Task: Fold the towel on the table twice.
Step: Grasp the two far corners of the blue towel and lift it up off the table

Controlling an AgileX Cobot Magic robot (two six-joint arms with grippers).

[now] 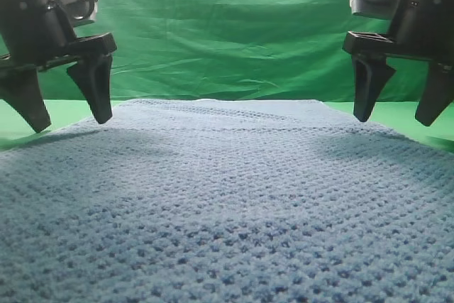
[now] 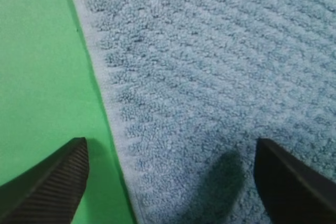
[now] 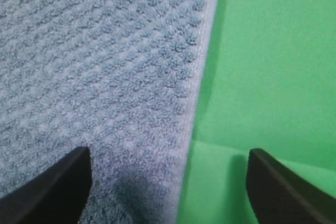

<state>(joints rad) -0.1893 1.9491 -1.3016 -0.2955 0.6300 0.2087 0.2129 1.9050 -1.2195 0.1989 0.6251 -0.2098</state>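
Right up front, the big rectangular blue-grey towel with the bumpy waffle weave fills the whole foreground, lying flat and spread open on the smooth plain green table, unfolded, its far hem running straight across the middle of the exterior view. Further back, the left black gripper hangs above the towel's far left corner, fingers spread wide and holding nothing; through its wrist camera the left gripper straddles the towel's pale hemmed edge, one ribbed fingertip over bare green, the other over the weave. Over on the other side, the right black gripper matches it above the far right corner, also wide apart and empty (neither tip can be seen touching the cloth). From its wrist view the right gripper brackets the towel's right hem the same way. Farthest back, a wrinkled green backdrop cloth closes off the scene.
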